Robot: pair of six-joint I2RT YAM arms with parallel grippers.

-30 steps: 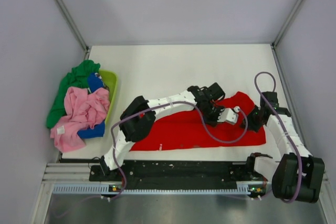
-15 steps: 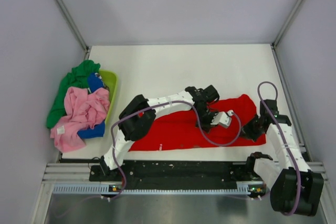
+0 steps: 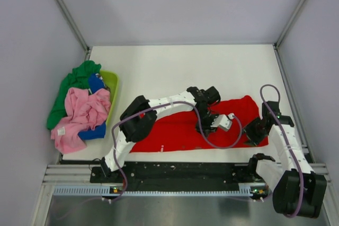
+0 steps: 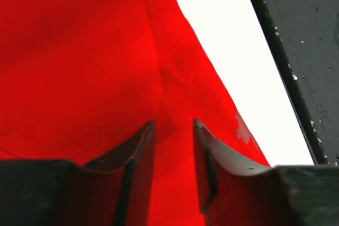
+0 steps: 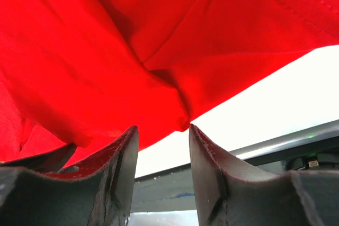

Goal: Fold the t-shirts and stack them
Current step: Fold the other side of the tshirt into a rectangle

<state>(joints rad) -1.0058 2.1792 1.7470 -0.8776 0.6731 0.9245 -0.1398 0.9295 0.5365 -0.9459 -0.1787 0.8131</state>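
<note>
Standing slightly spread (narrow gaps), left pincer (image 4: 174, 125) and right pincer (image 5: 163, 130) sit over the red t-shirt (image 3: 169, 133).

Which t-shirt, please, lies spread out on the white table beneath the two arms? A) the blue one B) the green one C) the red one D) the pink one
C: the red t-shirt lies flat on the table, whereas the pink t-shirt, the green t-shirt and the blue t-shirt are heaped at the lime-green basket.
</note>
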